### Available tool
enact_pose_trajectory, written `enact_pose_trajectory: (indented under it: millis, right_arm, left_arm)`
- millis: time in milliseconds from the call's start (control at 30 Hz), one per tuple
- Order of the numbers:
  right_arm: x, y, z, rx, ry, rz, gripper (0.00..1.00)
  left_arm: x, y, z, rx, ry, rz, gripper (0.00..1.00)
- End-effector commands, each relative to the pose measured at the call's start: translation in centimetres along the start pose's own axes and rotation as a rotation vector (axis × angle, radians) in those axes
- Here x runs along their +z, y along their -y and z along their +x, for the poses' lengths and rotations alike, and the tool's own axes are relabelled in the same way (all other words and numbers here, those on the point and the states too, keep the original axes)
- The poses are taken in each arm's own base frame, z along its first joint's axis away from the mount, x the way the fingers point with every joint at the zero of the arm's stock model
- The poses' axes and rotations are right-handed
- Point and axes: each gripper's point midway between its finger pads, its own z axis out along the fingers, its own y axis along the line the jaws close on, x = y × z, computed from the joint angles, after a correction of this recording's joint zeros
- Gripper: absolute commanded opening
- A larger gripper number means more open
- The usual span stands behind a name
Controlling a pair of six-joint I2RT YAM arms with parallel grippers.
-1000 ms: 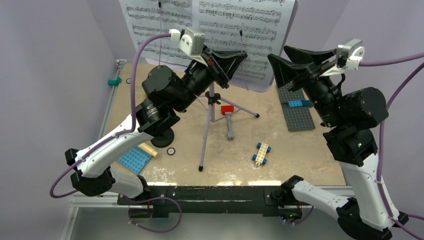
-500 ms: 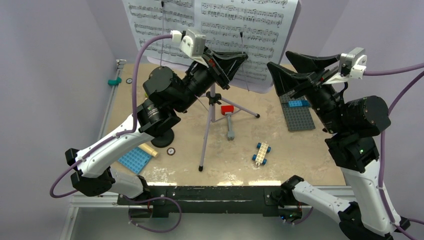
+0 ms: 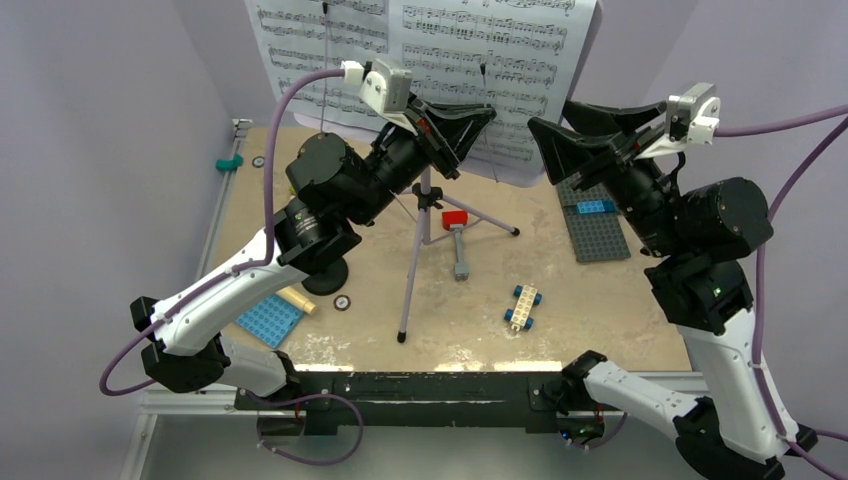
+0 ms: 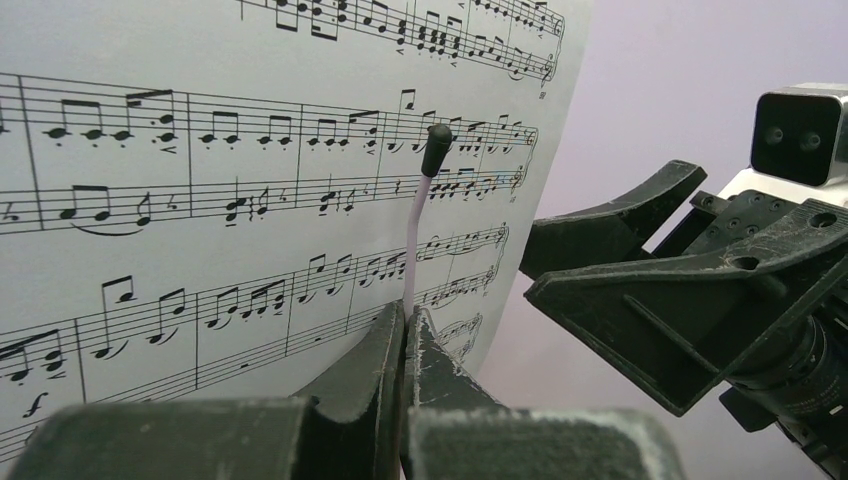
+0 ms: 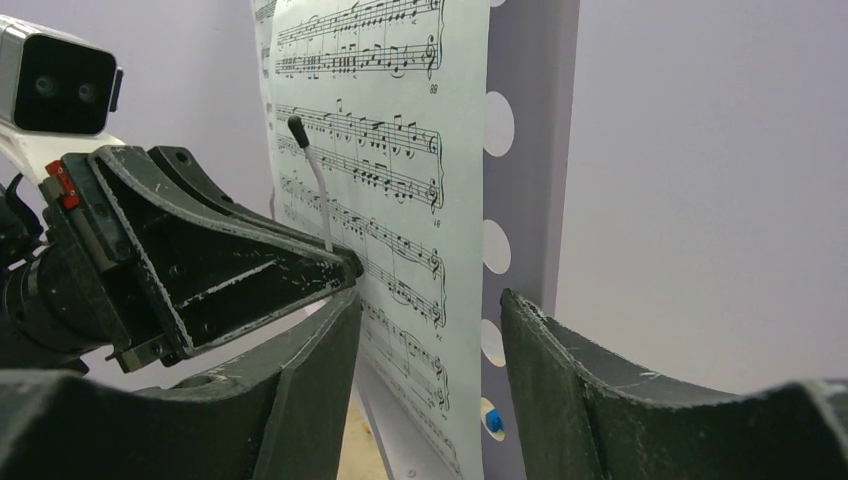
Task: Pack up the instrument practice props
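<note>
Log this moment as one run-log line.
left gripper: shut on page-holder wire | right gripper: open, facing sheet music edge on music stand | stand: upright, not packed

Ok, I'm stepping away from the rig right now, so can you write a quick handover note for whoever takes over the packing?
Left gripper: shut on the page-holder wire of the music stand.
Right gripper: open, jaws in front of the right edge of the sheet-music pages, not clamped.
Mic stand and microphone: on the table by the left arm.
Done: nothing packed yet.
Left: take the pages off, pack the stand, mic stand and microphone. No container in view.
</note>
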Motion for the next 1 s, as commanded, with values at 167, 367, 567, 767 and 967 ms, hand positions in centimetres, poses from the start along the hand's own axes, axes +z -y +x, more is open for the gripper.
enact_pose_trajectory:
  millis: [167, 367, 567, 767, 967]
  right_arm:
    - [1.0, -0.7, -0.7, 0.004, -0.008, -0.033, 0.48]
    - [1.3, -0.5, -0.3, -0.002, -0.02, -0.03, 0.31]
    - [0.5, -0.3, -1.1, -0.005, -0.005, -0.01, 0.0]
    - [-1.8, -0.4, -2.4, -0.01, 0.025, -0.001, 0.0]
    - [-5.4, 0.0, -3.2, -0.033, 0.047, 0.036, 0.0]
  left_arm:
    - [-0.9, 2.5, -0.9, -0.025, 0.01, 0.095, 0.0]
    - [-0.9, 2.6, -0.7, -0.026, 0.005, 0.097, 0.0]
    - [-0.9, 2.2, -0.9, -0.011, 0.014, 0.079, 0.0]
    - [-1.0, 1.8, -1.3, 0.003, 0.031, 0.061, 0.0]
    - [-1.1, 1.6, -1.8, 0.017, 0.046, 0.048, 0.0]
